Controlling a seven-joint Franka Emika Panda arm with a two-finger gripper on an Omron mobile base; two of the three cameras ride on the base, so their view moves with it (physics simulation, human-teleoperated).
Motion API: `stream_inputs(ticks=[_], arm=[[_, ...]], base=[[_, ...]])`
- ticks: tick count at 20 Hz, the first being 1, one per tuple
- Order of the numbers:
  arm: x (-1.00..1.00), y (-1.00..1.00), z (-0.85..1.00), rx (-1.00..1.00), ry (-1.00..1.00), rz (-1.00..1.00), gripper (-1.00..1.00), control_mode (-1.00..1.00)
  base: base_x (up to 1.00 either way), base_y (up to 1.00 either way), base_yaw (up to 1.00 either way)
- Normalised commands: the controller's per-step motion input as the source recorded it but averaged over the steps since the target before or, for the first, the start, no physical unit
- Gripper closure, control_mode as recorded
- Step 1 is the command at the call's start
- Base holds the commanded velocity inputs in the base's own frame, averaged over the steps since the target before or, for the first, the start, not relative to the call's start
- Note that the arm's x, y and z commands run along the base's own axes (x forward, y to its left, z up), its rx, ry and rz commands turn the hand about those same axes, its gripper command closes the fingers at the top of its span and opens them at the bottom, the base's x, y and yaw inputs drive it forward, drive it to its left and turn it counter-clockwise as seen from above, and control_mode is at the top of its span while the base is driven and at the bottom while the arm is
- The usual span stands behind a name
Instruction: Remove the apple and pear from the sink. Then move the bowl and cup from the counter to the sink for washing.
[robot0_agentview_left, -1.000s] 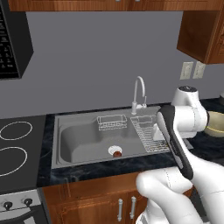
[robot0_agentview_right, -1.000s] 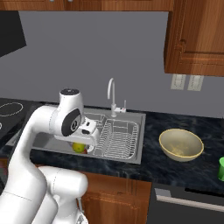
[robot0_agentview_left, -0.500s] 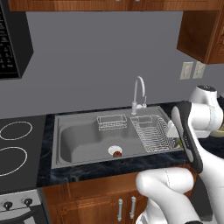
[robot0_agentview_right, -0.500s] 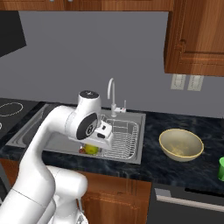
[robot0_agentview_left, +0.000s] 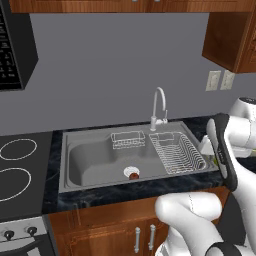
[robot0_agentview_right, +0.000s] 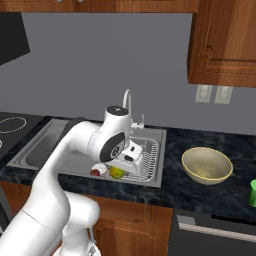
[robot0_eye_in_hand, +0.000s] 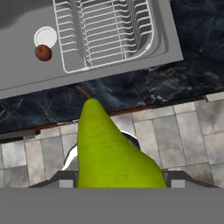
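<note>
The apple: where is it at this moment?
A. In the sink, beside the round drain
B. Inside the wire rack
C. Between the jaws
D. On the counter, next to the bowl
A. The hand view shows the apple lying on the sink floor next to the drain, while the jaws hold the pear.

apple (robot0_eye_in_hand: 43, 53) in sink (robot0_eye_in_hand: 26, 74) — beside drain, seemingly

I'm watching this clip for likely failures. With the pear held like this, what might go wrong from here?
1. In the hand view the pear, gripped by the end effector, hangs over the counter edge and floor tiles; a release now would probably drop it on the floor.
2. The apple sits beside the drain in the sink, easy to overlook.
3. The bowl is near the arm's path and may get knocked.
</note>
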Motion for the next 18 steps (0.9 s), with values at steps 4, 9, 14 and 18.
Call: stream_inputs(ticks=[4, 9, 14, 18], arm=[[0.1, -0.26, -0.1, 0.0, -0.08, -0.06, 1.0, -1.0], [0.15, -0.25, -0.1, 0.0, -0.08, -0.06, 1.0, -1.0], [0.13, -0.22, -0.19, 0.0, -0.1, -0.04, 1.0, -1.0], [0.21, -0.12, -0.24, 0.0, -0.09, -0.04, 1.0, -1.0]], base=[[0.0, 0.0, 0.0], [0.0, 0.0, 0.0], [0.0, 0.0, 0.0], [0.0, 0.0, 0.0]])
